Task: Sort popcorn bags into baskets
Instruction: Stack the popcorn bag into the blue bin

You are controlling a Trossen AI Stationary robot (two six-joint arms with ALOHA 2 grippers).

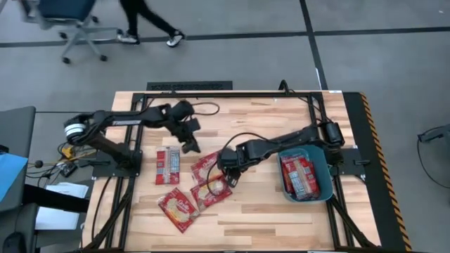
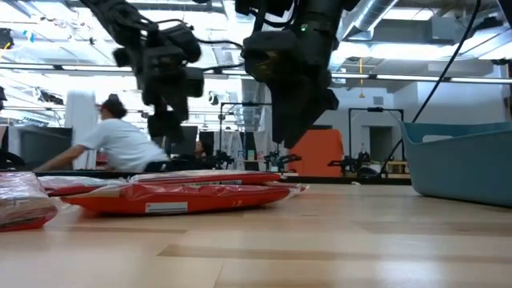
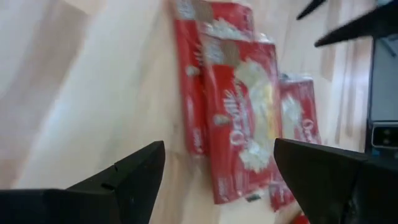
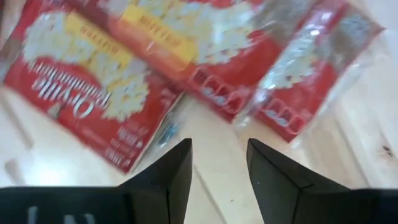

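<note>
Several red popcorn bags lie flat on the wooden table: one (image 1: 167,165) on the left, two overlapping (image 1: 206,167) (image 1: 212,193) in the middle, and one (image 1: 178,209) nearer the near edge. More bags (image 1: 301,176) lie inside the teal basket (image 1: 320,163) on the right. My left gripper (image 1: 190,146) (image 3: 217,155) is wide open and hovers just beyond the left bag. My right gripper (image 1: 228,179) (image 4: 219,152) is open with a narrow gap. It hangs above the table beside the middle bags (image 4: 93,93) and touches nothing. In the low view both grippers are above the bags (image 2: 176,196).
A black metal frame (image 1: 232,95) runs around the table's edges, and the arm bases stand at its left and right sides. Bare wood (image 1: 260,211) lies between the bags and the basket. A person (image 2: 120,144) moves in the room beyond the table.
</note>
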